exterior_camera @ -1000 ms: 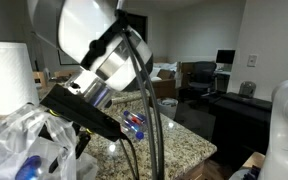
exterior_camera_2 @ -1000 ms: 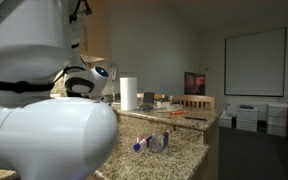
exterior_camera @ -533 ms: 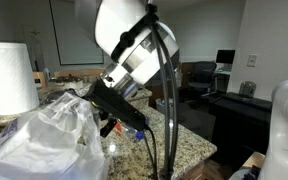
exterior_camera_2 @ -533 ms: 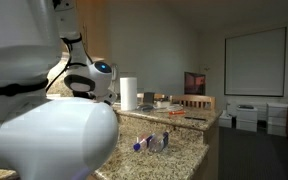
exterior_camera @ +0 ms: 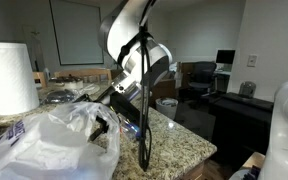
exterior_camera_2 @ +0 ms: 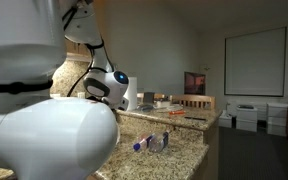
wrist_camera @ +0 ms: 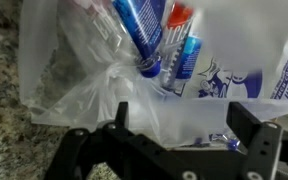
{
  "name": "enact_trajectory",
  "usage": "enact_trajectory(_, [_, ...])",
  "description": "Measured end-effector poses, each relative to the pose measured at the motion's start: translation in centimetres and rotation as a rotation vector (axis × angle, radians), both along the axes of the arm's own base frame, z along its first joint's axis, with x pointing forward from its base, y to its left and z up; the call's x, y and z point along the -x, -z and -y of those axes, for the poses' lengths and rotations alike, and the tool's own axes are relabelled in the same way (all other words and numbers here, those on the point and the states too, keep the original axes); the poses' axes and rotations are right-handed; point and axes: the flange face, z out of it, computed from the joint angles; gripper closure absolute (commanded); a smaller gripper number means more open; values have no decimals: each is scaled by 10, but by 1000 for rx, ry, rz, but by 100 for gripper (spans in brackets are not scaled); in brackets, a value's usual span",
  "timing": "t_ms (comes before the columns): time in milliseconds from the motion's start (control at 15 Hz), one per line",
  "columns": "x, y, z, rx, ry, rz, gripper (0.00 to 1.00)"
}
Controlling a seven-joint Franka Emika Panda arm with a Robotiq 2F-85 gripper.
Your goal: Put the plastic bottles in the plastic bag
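Note:
The plastic bag (wrist_camera: 104, 75) fills the wrist view, crinkly and translucent with blue print. Inside it lie several plastic bottles (wrist_camera: 140, 32) with blue labels; one has a blue cap, another a red cap (wrist_camera: 176, 12). My gripper (wrist_camera: 184, 128) is open just above the bag, its black fingers (wrist_camera: 121, 118) wide apart with bag film between them. In an exterior view the bag (exterior_camera: 54, 140) lies at the counter's front and the gripper (exterior_camera: 108, 122) hangs at its edge. Two more bottles (exterior_camera_2: 150, 143) lie on the counter in an exterior view.
A white paper towel roll (exterior_camera: 9, 78) stands behind the bag and also shows in an exterior view (exterior_camera_2: 129, 93). The speckled granite counter (exterior_camera: 179, 140) ends at an edge on the right. Desks, a chair and boxes stand in the room beyond.
The arm has swung back and slightly down from the near camera, leaving more of the bag in view. The two bottles on the counter have not moved.

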Motion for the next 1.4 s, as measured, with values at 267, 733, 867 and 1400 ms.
enact_trajectory(267, [-19,11,-13,38,-66,11,0])
enact_trajectory(733, [-75,24,-21,97,-126,61,0])
enact_trajectory(867, [-90,30,-38,75,-218,61,0])
enact_trajectory(1400, [-129,56,-81,27,-546,28,46])
